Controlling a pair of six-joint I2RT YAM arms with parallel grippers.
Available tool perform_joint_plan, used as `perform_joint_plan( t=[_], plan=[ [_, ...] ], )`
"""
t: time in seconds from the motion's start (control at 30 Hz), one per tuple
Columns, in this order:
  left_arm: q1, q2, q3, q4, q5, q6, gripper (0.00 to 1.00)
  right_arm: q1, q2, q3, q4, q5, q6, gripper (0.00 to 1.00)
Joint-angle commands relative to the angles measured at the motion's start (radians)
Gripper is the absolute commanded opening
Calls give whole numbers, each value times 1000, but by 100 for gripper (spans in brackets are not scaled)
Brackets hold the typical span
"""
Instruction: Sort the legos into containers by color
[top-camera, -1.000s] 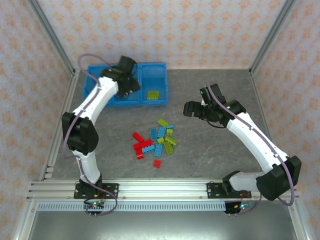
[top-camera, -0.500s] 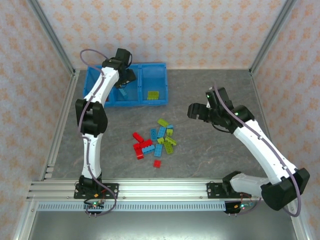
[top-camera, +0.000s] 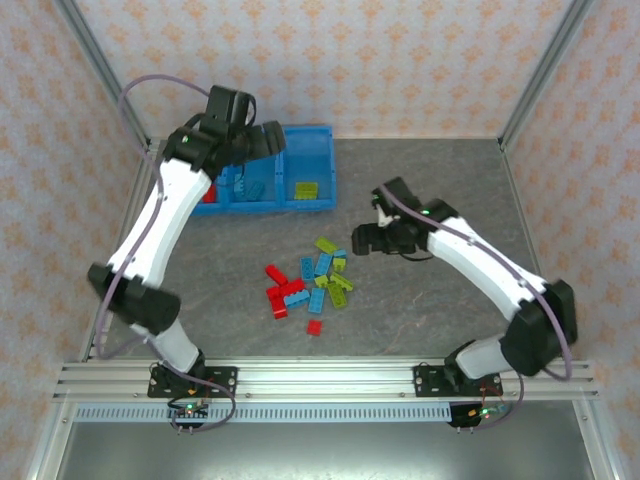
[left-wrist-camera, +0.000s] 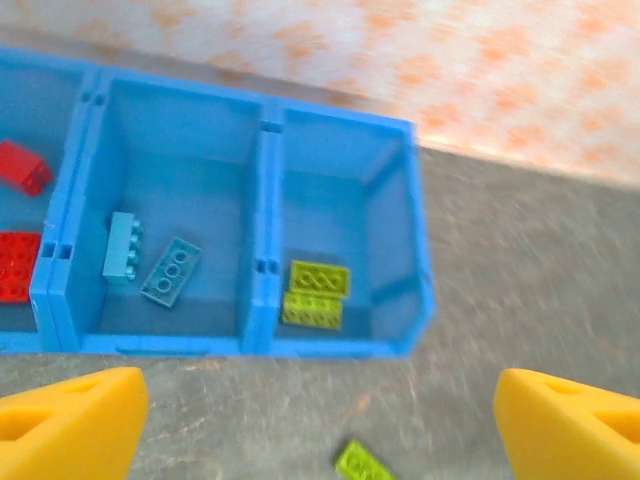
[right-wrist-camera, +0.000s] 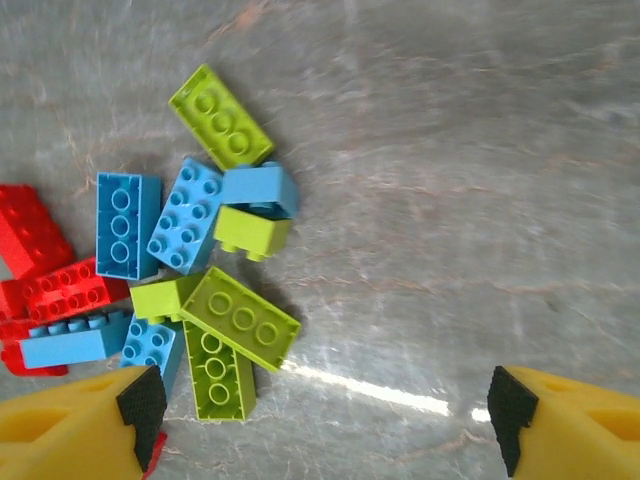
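At the far left of the grey mottled table (top-camera: 440, 170), the bright blue three-compartment plastic tray (left-wrist-camera: 345, 122) held small red studded bricks (left-wrist-camera: 18, 265) in its left compartment, light blue bricks (left-wrist-camera: 171, 270) in the middle and lime green bricks (left-wrist-camera: 318, 278) on the right. Above it, the left gripper (left-wrist-camera: 320, 415) hung with jaws wide apart, empty. Loose mixed bricks (top-camera: 310, 280) lay piled mid-table. Over their right side, the right gripper (right-wrist-camera: 325, 410) gaped, holding nothing.
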Motion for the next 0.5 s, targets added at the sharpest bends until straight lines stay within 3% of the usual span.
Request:
perform_joint_plan(
  t=[0.0, 0.2, 0.33, 0.47],
  plan=[
    [-92, -119, -133, -2, -69, 223, 92, 56, 143, 104, 36, 77, -76, 86],
    [-122, -343, -356, -26, 25, 337, 100, 79, 398, 250, 96, 95, -102, 88],
    [-122, -469, -495, -40, 7, 365, 100, 93, 548, 345, 93, 66, -113, 89],
    [-122, -530, -567, -57, -19, 360, 100, 99, 654, 424, 80, 116, -109, 86]
  ],
)
